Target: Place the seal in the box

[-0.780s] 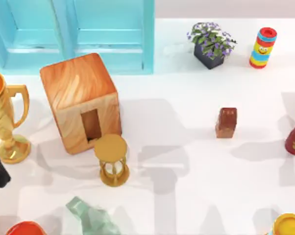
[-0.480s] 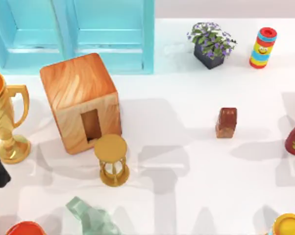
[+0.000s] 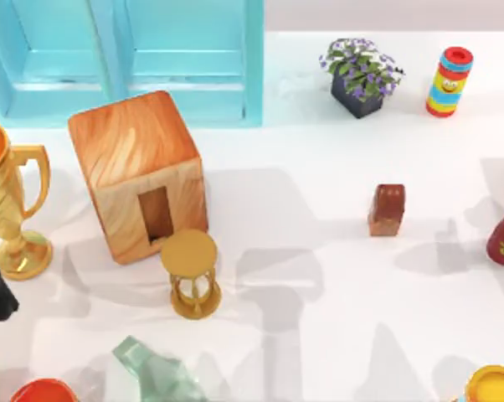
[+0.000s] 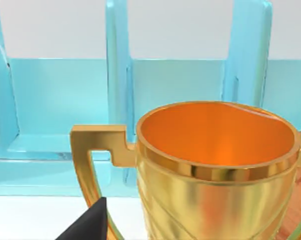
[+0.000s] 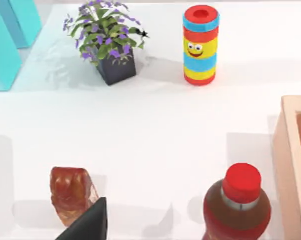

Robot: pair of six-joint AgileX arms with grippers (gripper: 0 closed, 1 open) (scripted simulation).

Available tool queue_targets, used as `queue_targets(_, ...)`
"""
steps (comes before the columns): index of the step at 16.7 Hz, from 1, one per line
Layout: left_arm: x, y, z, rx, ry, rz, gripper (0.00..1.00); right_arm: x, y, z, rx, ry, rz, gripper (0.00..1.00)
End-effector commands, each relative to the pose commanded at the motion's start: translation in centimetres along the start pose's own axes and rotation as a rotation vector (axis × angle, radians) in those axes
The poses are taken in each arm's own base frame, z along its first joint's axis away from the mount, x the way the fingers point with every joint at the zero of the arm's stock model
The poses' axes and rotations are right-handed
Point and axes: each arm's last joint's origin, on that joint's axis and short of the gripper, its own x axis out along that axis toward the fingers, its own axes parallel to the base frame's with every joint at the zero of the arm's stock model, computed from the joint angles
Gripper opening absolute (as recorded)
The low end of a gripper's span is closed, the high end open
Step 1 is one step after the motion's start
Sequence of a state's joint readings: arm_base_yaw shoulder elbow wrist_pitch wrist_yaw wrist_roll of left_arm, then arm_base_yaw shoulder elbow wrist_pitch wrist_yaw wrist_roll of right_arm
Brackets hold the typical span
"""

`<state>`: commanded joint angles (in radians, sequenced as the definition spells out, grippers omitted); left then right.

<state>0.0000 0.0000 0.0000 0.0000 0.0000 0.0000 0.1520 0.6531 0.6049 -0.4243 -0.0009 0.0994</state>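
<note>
The right gripper's (image 5: pixel 85 222) dark fingertip is showing low in the right wrist view, just beside the seal (image 5: pixel 70 193); whether its fingers are wide or narrow cannot be told. The seal (image 3: pixel 387 209) is standing upright on the white bench (image 3: pixel 319 335), right of centre, well apart from the wooden box (image 3: pixel 139 172) sitting toward the left edge with its slot facing forward. A dark red bottle with a red cap (image 5: pixel 238 207) is standing near the seal, toward the right edge. A potted plant (image 3: pixel 362 74) and a striped smiling can (image 3: pixel 449 81) are standing near the far right corner.

The left gripper's (image 4: pixel 85 225) dark tip is hanging beside a gold trophy (image 4: pixel 215 170) at the left edge; its spread cannot be told either.
</note>
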Motion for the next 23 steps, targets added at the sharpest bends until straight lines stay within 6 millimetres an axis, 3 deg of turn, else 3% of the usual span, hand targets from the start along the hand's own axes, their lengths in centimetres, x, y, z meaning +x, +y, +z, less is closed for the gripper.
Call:
queue_targets(3, 0.0, 0.0, 0.0, 0.000, 0.000, 0.000, 1.00, 2.6, 1.1, 4.1, 0.025, 0.172, -0.005, 1.00)
queue_targets(8, 0.0, 0.0, 0.0, 0.000, 0.000, 0.000, 1.00, 6.9, 2.9, 7.9, 0.076, 0.405, -0.037, 1.00)
queue_targets(11, 0.0, 0.0, 0.0, 0.000, 0.000, 0.000, 1.00, 11.6, 4.5, 9.5, 0.097, 0.578, -0.066, 1.00)
queue_targets(14, 0.0, 0.0, 0.0, 0.000, 0.000, 0.000, 1.00, 17.2, 6.6, 9.8, 0.106, 0.768, -0.106, 1.00)
queue_targets(17, 0.0, 0.0, 0.0, 0.000, 0.000, 0.000, 1.00, 21.7, 8.7, 8.7, 0.104, 0.927, -0.147, 1.00)
queue_targets(20, 0.0, 0.0, 0.0, 0.000, 0.000, 0.000, 1.00, 24.1, 10.7, 7.5, 0.082, 1.039, -0.158, 1.00)
queue_targets(23, 0.0, 0.0, 0.0, 0.000, 0.000, 0.000, 1.00, 24.8, 12.1, 6.8, 0.059, 1.089, -0.143, 1.00)
